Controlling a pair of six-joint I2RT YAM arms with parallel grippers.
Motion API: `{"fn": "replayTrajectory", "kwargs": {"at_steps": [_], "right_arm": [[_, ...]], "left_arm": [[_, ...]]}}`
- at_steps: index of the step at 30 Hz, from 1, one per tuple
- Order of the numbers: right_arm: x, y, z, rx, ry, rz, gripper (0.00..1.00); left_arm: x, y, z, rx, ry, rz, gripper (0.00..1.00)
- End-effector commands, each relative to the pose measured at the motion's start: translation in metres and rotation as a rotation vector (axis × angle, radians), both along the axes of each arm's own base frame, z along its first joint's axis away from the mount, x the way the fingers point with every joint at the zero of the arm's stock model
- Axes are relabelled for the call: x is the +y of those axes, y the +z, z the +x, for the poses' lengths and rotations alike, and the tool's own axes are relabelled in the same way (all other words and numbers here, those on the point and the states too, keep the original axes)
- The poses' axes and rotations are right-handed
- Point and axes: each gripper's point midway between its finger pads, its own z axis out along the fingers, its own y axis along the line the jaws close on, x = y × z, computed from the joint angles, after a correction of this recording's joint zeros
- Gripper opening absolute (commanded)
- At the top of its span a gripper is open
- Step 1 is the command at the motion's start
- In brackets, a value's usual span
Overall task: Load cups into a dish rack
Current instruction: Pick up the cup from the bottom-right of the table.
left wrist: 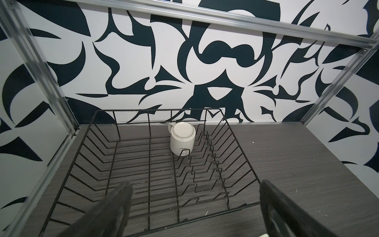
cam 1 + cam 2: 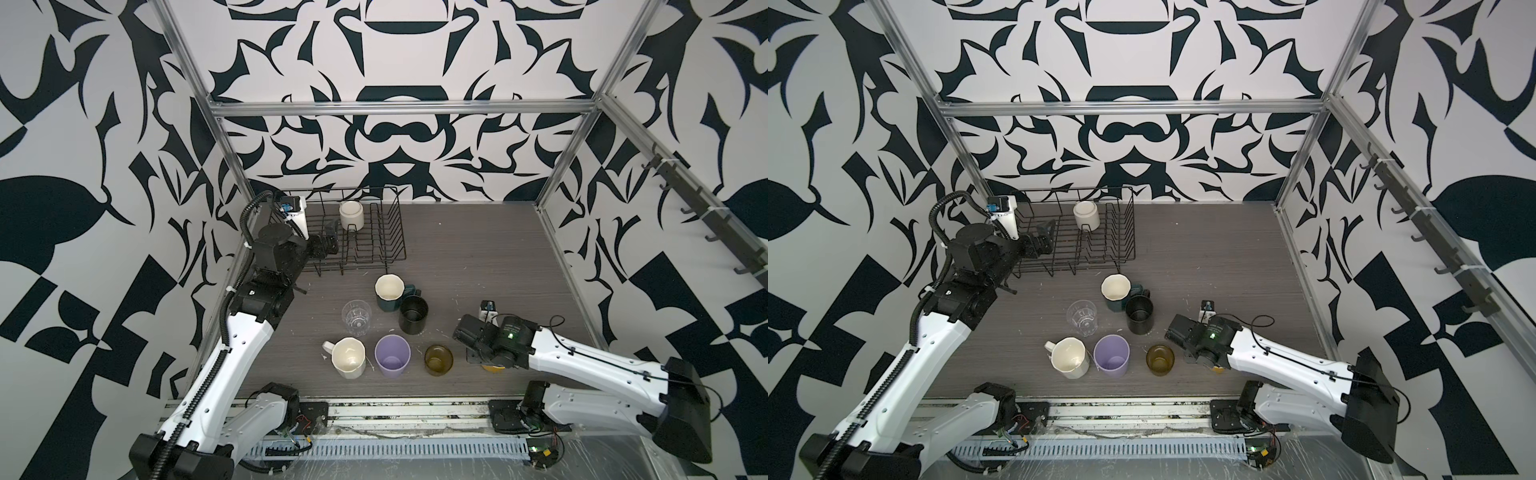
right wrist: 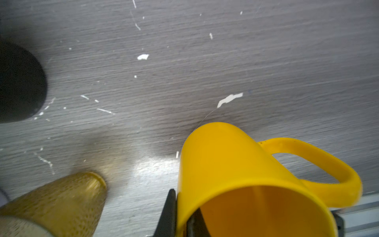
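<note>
The right tool (image 3: pixel 182 213) is clamping the yellow mug (image 3: pixel 235 164) by its wall at the table's (image 2: pixel 478 249) near right. The dish rack (image 2: pixel 361 249) is lying far left of it, where the left tool (image 1: pixel 194 183) is hovering, spread wide and empty.

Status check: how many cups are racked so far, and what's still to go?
Done: one white mug sits upside down in the dish rack. In hand: the right gripper is shut on the yellow mug at its rim; the left gripper hangs open over the rack, empty. Left: six on the table: cream mug, lilac tumbler, amber glass, clear glass, black mug, dark-green mug.
</note>
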Motion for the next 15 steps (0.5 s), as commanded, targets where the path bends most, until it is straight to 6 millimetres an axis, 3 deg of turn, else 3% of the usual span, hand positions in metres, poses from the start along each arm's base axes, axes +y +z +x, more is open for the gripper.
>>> {"fn": "replayTrajectory", "kwargs": {"at_steps": [1, 9, 15], "right_arm": [[-0.007, 0.033, 0.026, -0.111, 0.023, -0.046, 0.0], [0.003, 0.103, 0.097, -0.289, 0.074, 0.109, 0.0], [0.028, 0.168, 0.153, -0.435, 0.158, 0.327, 0.0]], "left_arm": [[0.001, 0.009, -0.002, -0.031, 0.0, -0.028, 0.99], [-0.006, 0.007, 0.0, -0.036, -0.033, -0.052, 0.99], [-0.035, 0.01, -0.006, -0.167, -0.209, -0.077, 0.99]]}}
